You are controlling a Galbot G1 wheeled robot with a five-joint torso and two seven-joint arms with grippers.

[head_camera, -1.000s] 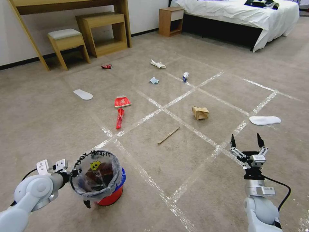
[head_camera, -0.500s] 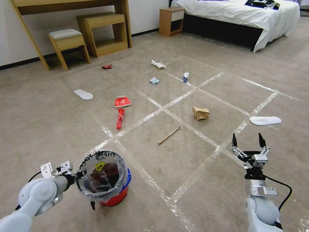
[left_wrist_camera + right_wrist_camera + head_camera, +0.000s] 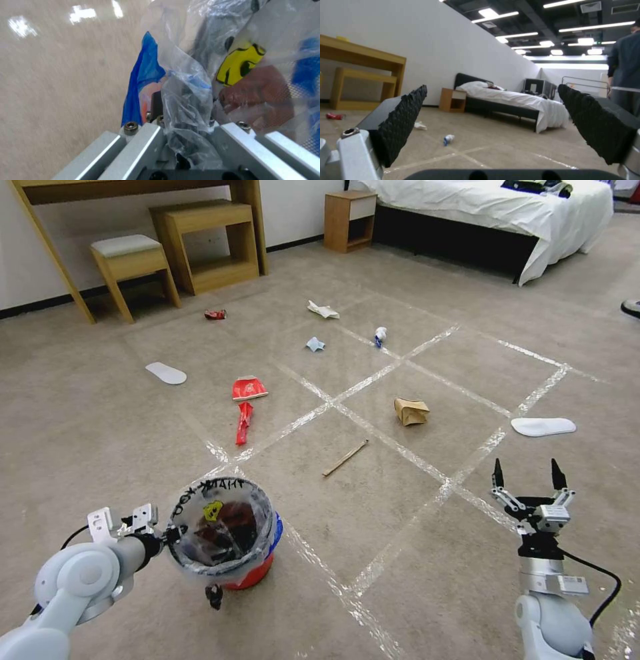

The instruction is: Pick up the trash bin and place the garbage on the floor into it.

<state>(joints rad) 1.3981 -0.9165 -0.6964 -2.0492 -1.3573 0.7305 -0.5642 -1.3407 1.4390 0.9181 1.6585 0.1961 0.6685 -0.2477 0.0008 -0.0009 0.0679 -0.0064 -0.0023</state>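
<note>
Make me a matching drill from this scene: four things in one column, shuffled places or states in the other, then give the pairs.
Things:
1. trash bin
2. right pincer
3. wooden stick
4. crumpled brown paper bag

Places or states:
A. lying on the floor inside a taped square, nearest the bin
B. open, holding nothing
C. held at its rim by the left pincer
D. on the carpet beyond the stick, toward the bed

Pairs: 1-C, 2-B, 3-A, 4-D
</note>
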